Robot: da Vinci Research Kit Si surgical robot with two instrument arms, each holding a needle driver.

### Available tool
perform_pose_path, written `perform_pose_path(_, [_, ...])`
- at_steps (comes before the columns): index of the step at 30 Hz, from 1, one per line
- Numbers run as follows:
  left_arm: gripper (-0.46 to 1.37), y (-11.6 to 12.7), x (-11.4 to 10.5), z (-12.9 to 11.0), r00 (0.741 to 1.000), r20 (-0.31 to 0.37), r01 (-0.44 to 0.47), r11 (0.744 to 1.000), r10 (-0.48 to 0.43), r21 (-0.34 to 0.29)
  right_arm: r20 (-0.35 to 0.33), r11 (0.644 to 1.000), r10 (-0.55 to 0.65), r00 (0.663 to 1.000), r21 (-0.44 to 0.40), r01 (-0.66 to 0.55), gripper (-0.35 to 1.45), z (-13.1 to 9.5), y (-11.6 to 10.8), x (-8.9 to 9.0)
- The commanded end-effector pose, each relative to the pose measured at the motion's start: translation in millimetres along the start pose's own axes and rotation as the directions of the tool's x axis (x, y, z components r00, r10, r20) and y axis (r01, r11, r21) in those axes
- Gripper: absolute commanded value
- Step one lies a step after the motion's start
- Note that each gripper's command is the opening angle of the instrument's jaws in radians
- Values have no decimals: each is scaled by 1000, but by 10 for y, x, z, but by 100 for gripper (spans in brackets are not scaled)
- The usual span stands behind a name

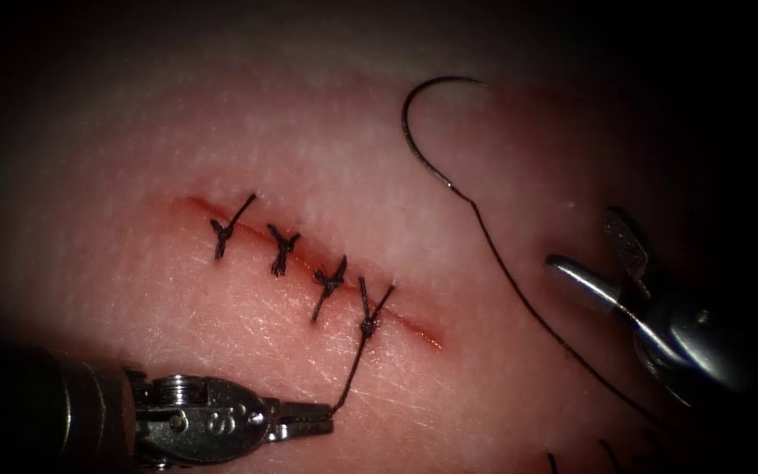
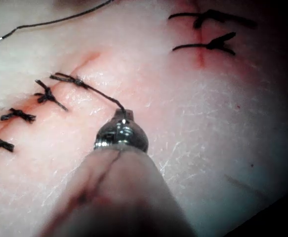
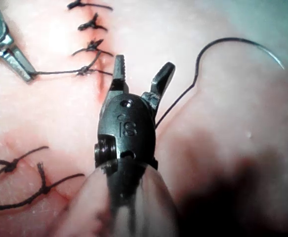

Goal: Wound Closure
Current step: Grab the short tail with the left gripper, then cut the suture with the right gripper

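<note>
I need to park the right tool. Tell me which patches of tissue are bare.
Bare tissue lies above the stitch row, left of the free-lying needle, and between the cut and thread. Crowded: the left gripper, shut on the last knot's thread tail; the right gripper, open, holds nothing.

A bright central pool of light fades into black corners. Glare streaks the right gripper (image 1: 611,263). Up close, both shafts blur, out of focus.

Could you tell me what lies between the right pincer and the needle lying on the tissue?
In the endoscope view, thread trailing from the needle crosses bare tissue there; the open right pincer holds nothing.
</note>
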Motion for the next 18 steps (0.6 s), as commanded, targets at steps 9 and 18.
perform_pose_path(9, [-35,-11,26,-18,998,-60,-29,1000,30,4,-19,975,-163,987,151,163,137,14,-40,-16])
perform_pose_path(18, [-35,-17,38,-22,997,-69,-39,999,40,11,-108,875,-393,913,262,408,136,38,-84,-25])
